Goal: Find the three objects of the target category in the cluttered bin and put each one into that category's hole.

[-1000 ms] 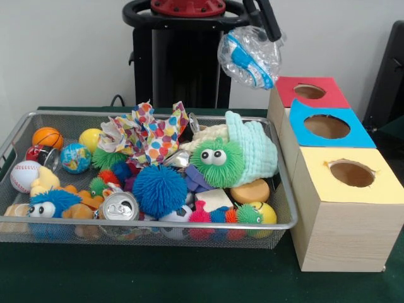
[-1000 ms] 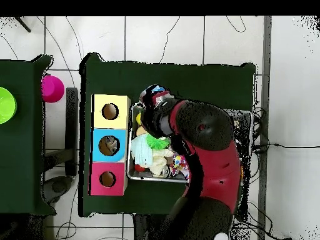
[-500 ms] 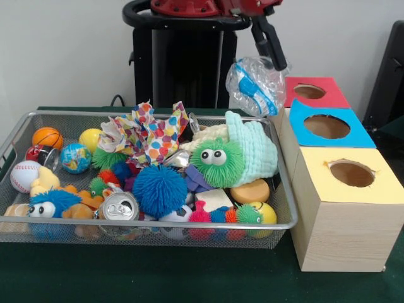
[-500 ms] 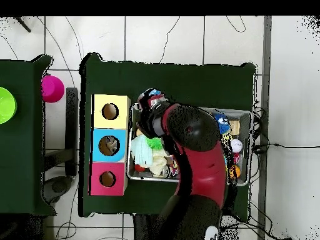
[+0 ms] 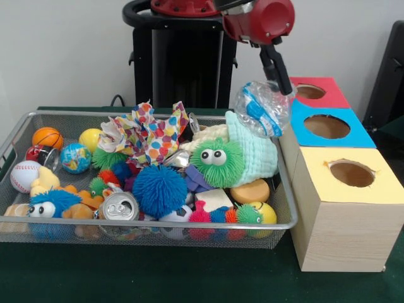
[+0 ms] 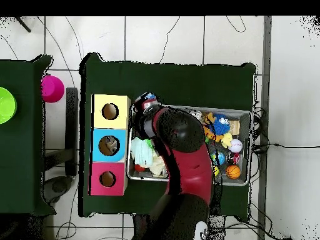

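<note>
Front view: the gripper (image 5: 282, 82) hangs clamped on a crumpled clear plastic bottle (image 5: 262, 107) with a blue label, held in the air.

The bottle hangs over the gap between the bin (image 5: 189, 222) and the row of boxes, just beside the yellow-topped box, whose hole (image 5: 327, 126) lies open and close to the bottle's right side. Below the bottle, inside the bin's right end, lie a pale green cloth (image 5: 255, 151) and a green fuzzy toy with eyes (image 5: 216, 161). A blue spiky ball (image 5: 159, 189), a drink can (image 5: 120, 207) and a spotted paper wrap (image 5: 148, 132) fill the middle. The red-topped box (image 5: 312, 91) stands toward the bench's far edge, the yellow-topped box (image 5: 353, 173) toward its near edge.
</note>
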You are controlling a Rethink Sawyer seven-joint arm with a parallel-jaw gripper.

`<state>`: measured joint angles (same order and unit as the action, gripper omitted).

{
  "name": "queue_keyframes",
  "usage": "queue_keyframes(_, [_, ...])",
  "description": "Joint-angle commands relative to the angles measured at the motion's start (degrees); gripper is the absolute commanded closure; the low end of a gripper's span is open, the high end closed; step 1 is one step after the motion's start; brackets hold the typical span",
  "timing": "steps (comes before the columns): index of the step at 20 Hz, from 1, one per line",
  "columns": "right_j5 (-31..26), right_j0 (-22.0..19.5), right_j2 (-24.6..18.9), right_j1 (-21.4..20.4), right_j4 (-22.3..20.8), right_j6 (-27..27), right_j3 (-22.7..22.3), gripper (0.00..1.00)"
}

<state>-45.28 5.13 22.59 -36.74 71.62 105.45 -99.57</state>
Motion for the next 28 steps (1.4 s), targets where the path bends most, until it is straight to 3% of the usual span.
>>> queue_keyframes(1, [4.78,1.63,-9.53,-1.76,2.84,3.04,-6.74,1.0])
queue_keyframes(5, [7.06,2.57,-11.71,-2.24,6.2,1.24,-8.06,1.0])
queue_keyframes(9, [7.27,2.99,-12.02,-2.61,5.35,2.01,-8.38,1.0])
queue_keyframes(21, [12.42,1.87,-15.68,0.17,12.21,-11.37,-14.08,1.0])
queue_keyframes(28, [11.94,1.18,-15.57,-0.42,8.76,-11.47,-17.7,1.0])
